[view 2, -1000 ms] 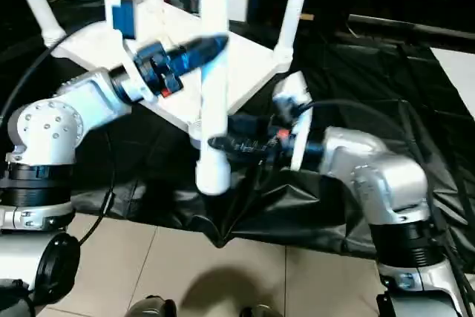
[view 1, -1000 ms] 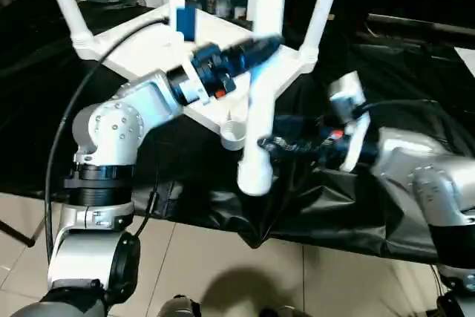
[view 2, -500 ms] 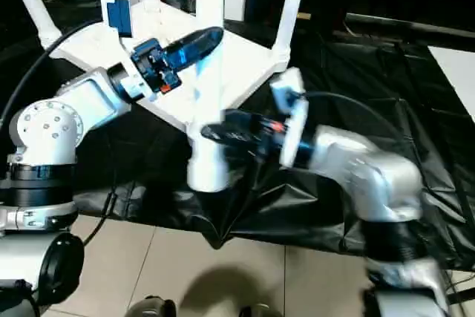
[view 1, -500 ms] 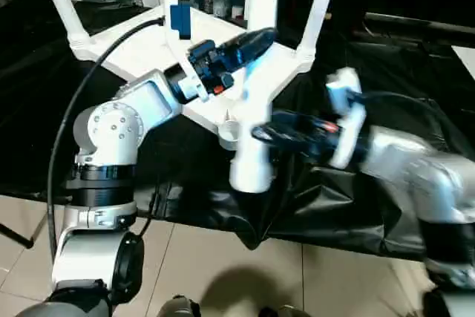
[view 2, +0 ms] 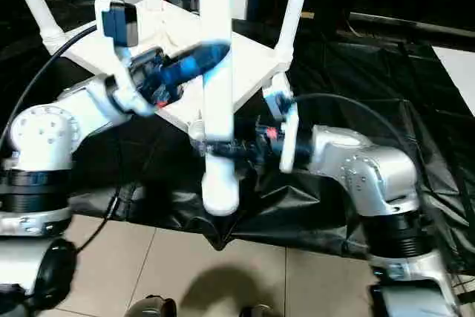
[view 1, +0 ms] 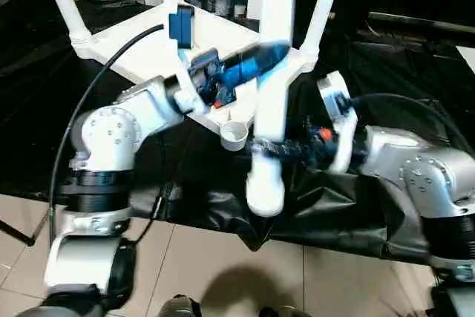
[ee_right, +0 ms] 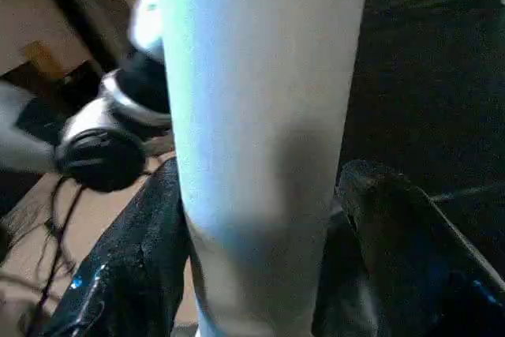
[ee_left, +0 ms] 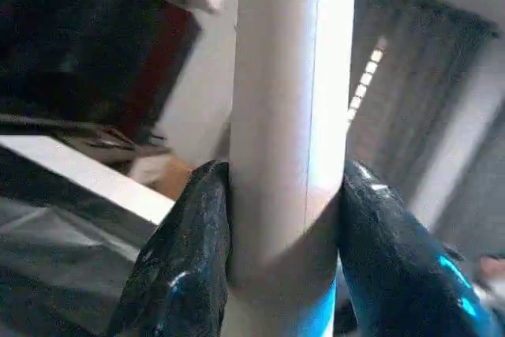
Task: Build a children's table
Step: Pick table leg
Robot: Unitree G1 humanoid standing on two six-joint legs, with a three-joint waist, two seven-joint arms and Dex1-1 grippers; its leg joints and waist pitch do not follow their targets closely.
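Loose leg (view 1: 272, 102) upright btwn both grippers' closed fingers (ee_left: 189, 266).

Both the left gripper (view 2: 211, 56) and the right gripper (view 2: 223, 146) clasp an upright white leg (view 2: 217, 87) just beside the upturned tabletop (view 2: 245, 64) on black sheeting (view 2: 415, 124)

Near corner crowded, far right of the counter left open

The empty corner socket (view 1: 234, 134) of the upturned tabletop (view 1: 148, 50) is hemmed in by the held leg (view 1: 272, 72), which is gripped high by the left claw (view 1: 269, 56) and low by the right claw (view 1: 266, 146). Passage across the tabletop is barred by three fitted legs (view 1: 320, 5). Open black sheeting (view 1: 415, 72) is found on the counter to the right, well apart from them.
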